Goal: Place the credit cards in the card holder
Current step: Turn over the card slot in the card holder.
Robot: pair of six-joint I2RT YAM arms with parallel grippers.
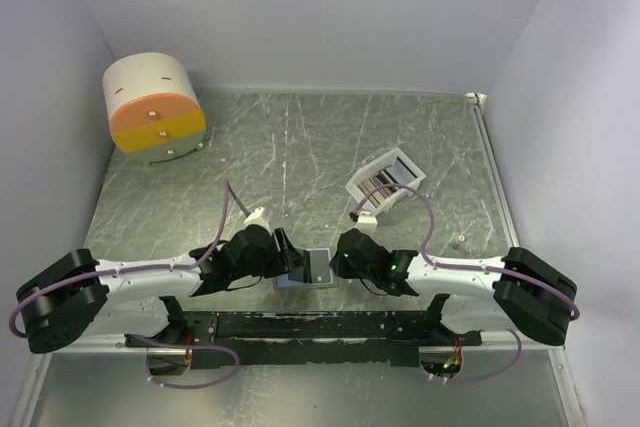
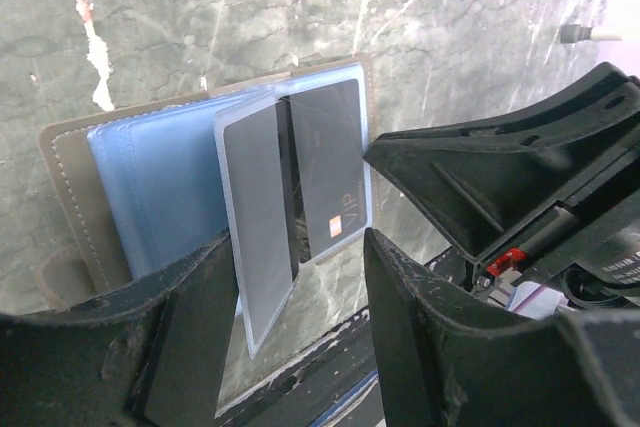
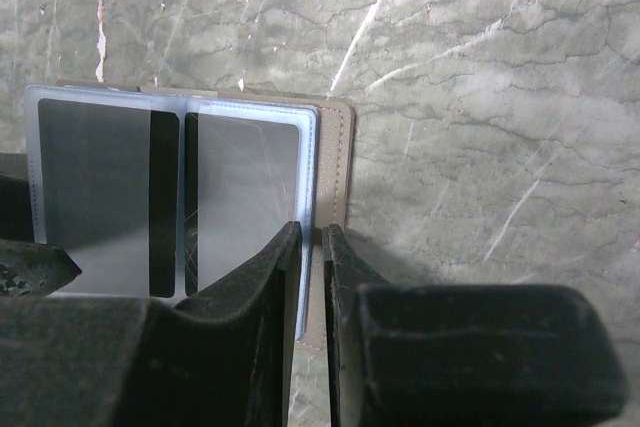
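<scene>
Lying open on the surface (image 1: 300, 147) between both tools, the holder (image 1: 310, 268) is being pinched at its right edge by the near-closed right tool (image 3: 312, 235), while the open left tool (image 2: 300, 247) is straddling a sleeved card (image 2: 258, 212), its long axis running along the jaws.

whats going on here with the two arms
Both arms meet over the open card holder at the near edge of the table. The right hand pinches one edge of it, seemingly to steady it. The left hand is open, with a finger on either side of a clear sleeve holding a grey card. A dark card sits in the next sleeve.
</scene>
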